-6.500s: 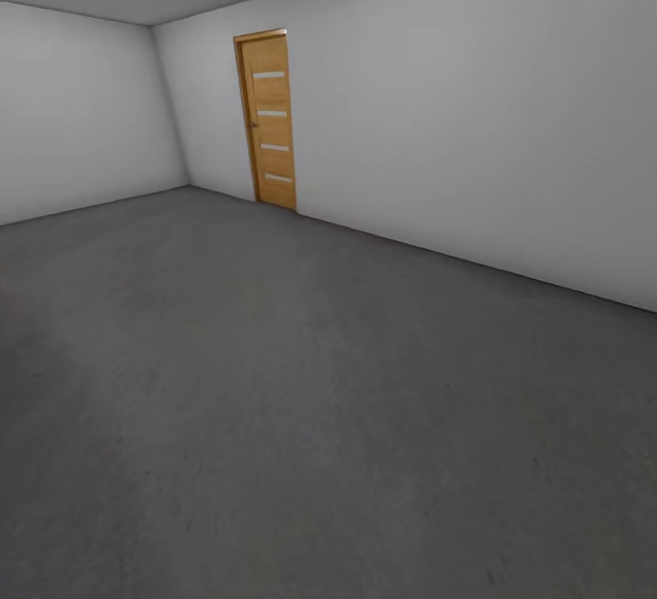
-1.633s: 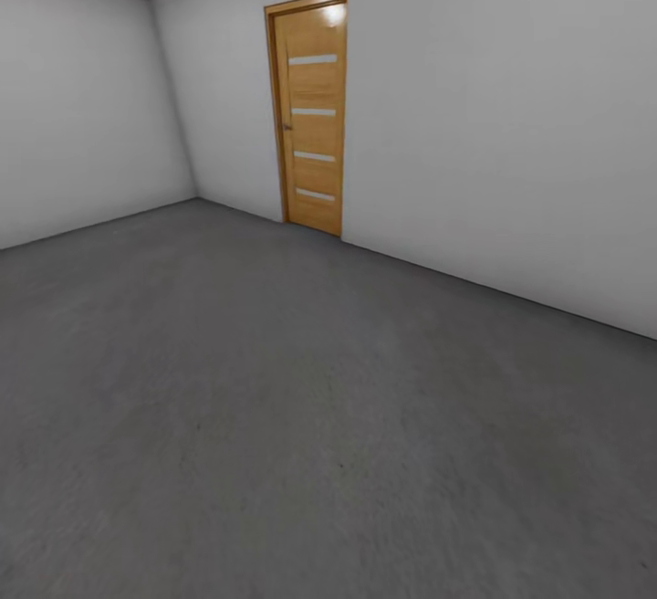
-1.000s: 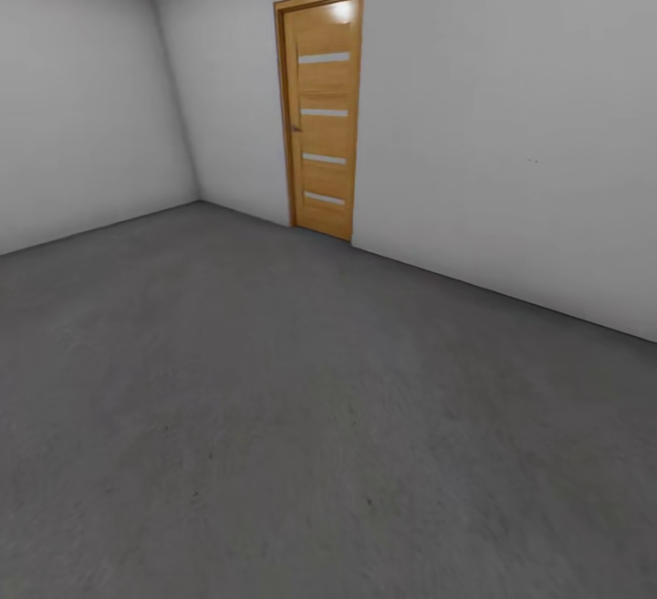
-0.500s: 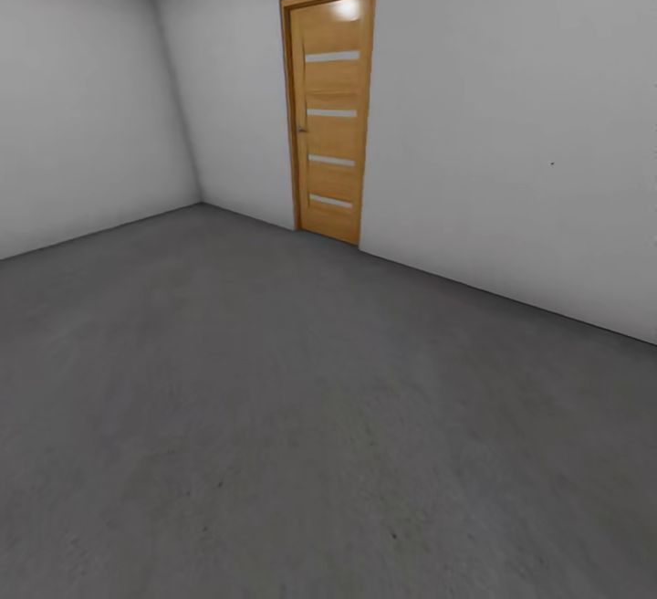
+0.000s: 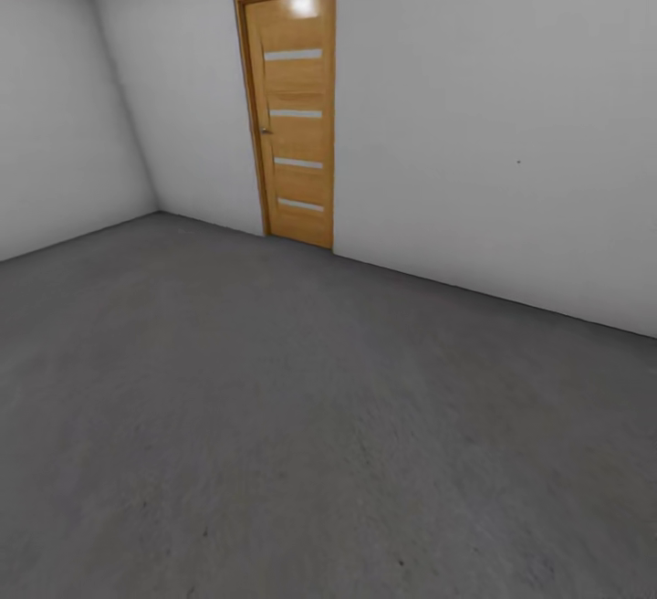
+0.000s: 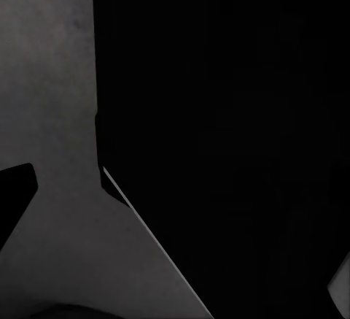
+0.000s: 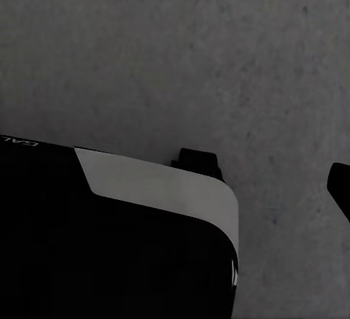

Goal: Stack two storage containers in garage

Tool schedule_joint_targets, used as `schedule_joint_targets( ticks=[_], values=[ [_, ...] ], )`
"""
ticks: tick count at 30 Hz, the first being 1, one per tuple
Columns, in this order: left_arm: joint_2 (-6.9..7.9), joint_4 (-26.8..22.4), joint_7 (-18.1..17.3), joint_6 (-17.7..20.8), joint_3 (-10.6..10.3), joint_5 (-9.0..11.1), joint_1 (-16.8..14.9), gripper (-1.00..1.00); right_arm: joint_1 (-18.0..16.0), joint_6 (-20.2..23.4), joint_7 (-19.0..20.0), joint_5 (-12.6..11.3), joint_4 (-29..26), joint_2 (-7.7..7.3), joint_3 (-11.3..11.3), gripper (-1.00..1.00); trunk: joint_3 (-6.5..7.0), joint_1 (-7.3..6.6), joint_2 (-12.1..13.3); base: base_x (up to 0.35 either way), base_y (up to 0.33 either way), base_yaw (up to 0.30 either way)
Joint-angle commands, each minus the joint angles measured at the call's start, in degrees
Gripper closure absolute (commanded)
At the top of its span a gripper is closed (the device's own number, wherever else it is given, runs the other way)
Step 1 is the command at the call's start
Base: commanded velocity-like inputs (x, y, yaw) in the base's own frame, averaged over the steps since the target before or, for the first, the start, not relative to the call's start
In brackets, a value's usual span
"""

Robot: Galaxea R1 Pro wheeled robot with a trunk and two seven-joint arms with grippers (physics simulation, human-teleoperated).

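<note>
The two storage containers are out of view. I am in the garage: a dark grey floor (image 5: 301, 435) spreads ahead to plain white walls (image 5: 493, 124). In the left wrist view one dark finger (image 6: 14, 195) of my left gripper (image 6: 175, 202) shows at the frame's edge over grey floor, and the other is lost against my black body. In the right wrist view a dark finger (image 7: 341, 193) of my right gripper (image 7: 175, 195) sits at the opposite edge. Both grippers look open, with nothing between their fingers.
A wood-panelled door (image 5: 290, 110) with pale horizontal strips stands shut in the far wall, near the room's corner (image 5: 119, 97). My own black and white base (image 7: 146, 231) shows in the right wrist view over the rough floor (image 7: 182, 49).
The whole head view has shifted: the door has grown larger over the frames, then slid left in the last half second. That is my camera moving, not the room.
</note>
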Motion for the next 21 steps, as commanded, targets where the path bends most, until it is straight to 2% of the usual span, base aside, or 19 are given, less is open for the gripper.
schedule_joint_targets(
  ticks=[1,7,21],
  values=[
    [-0.01,-0.1,-0.1,0.0,0.2,0.2,0.0,-1.0,0.0,-0.2,0.0,0.3,0.0,-0.01,0.1,-1.0,-0.04,0.03,0.0,0.275,0.236,-0.283],
    [-0.01,-0.1,-0.1,0.0,0.2,0.2,0.0,-1.0,0.0,-0.2,0.0,0.2,0.0,0.04,0.1,-1.0,-0.04,0.03,0.0,0.275,0.236,-0.184],
    [-0.01,-0.1,-0.1,0.0,0.2,0.2,0.0,-1.0,0.0,-0.1,0.0,0.2,0.0,-0.08,0.3,-1.0,-0.04,0.03,0.0,0.274,0.232,-0.007]
  ],
)
